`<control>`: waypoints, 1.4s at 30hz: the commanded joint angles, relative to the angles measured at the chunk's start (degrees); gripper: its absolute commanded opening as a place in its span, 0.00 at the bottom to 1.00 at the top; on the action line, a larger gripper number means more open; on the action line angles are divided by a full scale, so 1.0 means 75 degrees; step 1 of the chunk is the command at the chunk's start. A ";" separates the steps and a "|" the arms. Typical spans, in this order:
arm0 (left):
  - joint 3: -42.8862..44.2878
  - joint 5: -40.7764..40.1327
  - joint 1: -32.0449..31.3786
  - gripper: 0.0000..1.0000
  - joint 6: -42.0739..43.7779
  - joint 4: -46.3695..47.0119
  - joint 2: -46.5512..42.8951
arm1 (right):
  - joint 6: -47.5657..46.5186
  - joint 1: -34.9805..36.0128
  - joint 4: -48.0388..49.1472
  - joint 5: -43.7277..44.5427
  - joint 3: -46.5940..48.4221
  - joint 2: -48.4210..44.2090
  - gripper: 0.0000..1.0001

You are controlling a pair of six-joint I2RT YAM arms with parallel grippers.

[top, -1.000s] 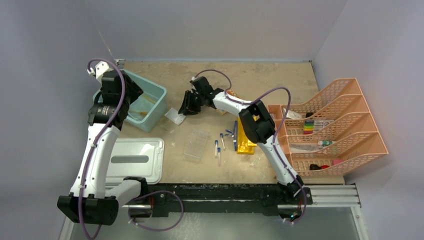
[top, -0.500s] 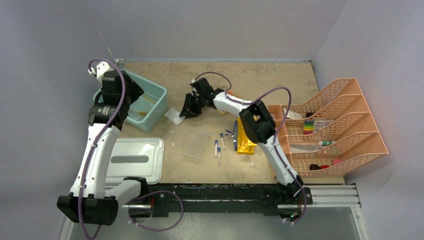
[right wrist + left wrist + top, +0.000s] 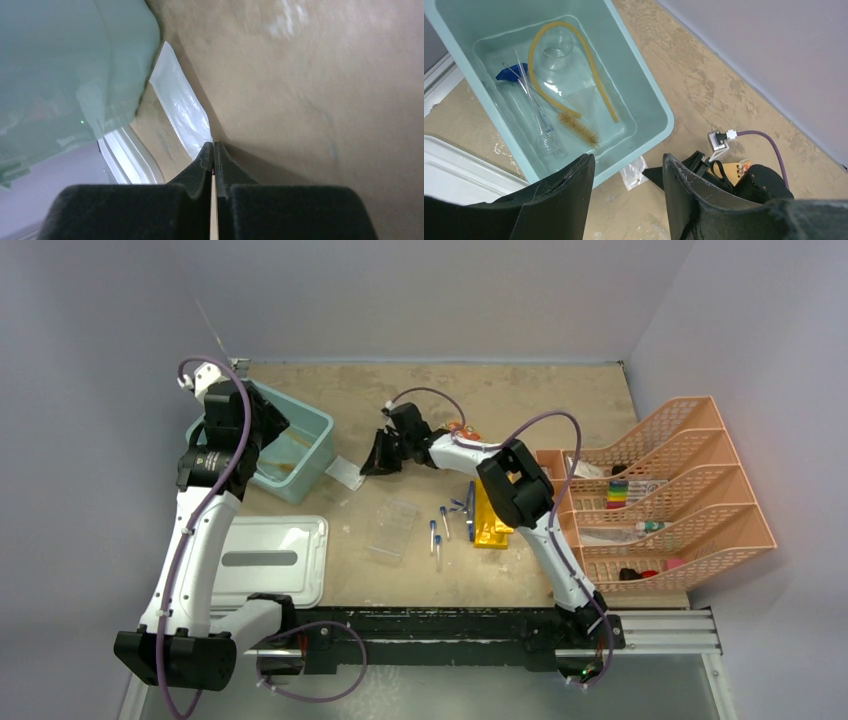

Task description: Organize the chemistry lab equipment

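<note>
The left arm (image 3: 195,540) bends high over the pale blue plastic tub (image 3: 644,100), its left gripper (image 3: 626,200) apart, holding nothing. The right arm (image 3: 455,450) stretches low, its right gripper (image 3: 213,147) pinching a corner of the small clear plastic bag (image 3: 182,107) beside the tub.

1. The right gripper (image 3: 373,466) is now closed. Its jaws, apart a second ago, press flat together, and the near corner of the bag (image 3: 342,473) meets the seam between its fingers (image 3: 202,165).
2. In the top view this gripper sits in much the same spot, its forearm no lower.
3. The bag lies a touch farther toward 9 o'clock, nearer the teal bin (image 3: 318,430).
</note>
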 commanded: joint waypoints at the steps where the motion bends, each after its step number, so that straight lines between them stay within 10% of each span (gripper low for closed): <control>1: 0.0091 0.0402 -0.0050 0.52 -0.0096 0.0446 -0.0035 | -0.0245 -0.0299 0.1153 0.0394 -0.1307 -0.1311 0.00; 9: -0.0304 0.1690 -0.0046 0.61 -0.0786 0.1661 0.0224 | -0.0672 -0.1228 0.2483 0.0133 -0.3598 -0.4133 0.00; 19: -0.1461 0.4818 -0.0085 0.65 -0.2875 0.5299 0.0705 | -0.0863 -0.1685 0.2654 -0.0524 -0.3453 -0.5879 0.00; 26: -0.1901 0.4837 -0.1081 0.72 -0.5658 0.7398 0.1022 | -0.0441 -0.1690 0.3278 -0.1220 -0.3018 -0.6153 0.00; 37: -0.2487 0.4828 -0.1610 0.75 -0.6259 0.9279 0.1494 | 0.0725 -0.1690 0.4139 -0.1801 -0.3140 -0.6570 0.00; 42: -0.2558 0.4818 -0.1651 0.56 -0.6452 0.9923 0.1414 | 0.0866 -0.1690 0.4220 -0.1805 -0.3279 -0.6714 0.00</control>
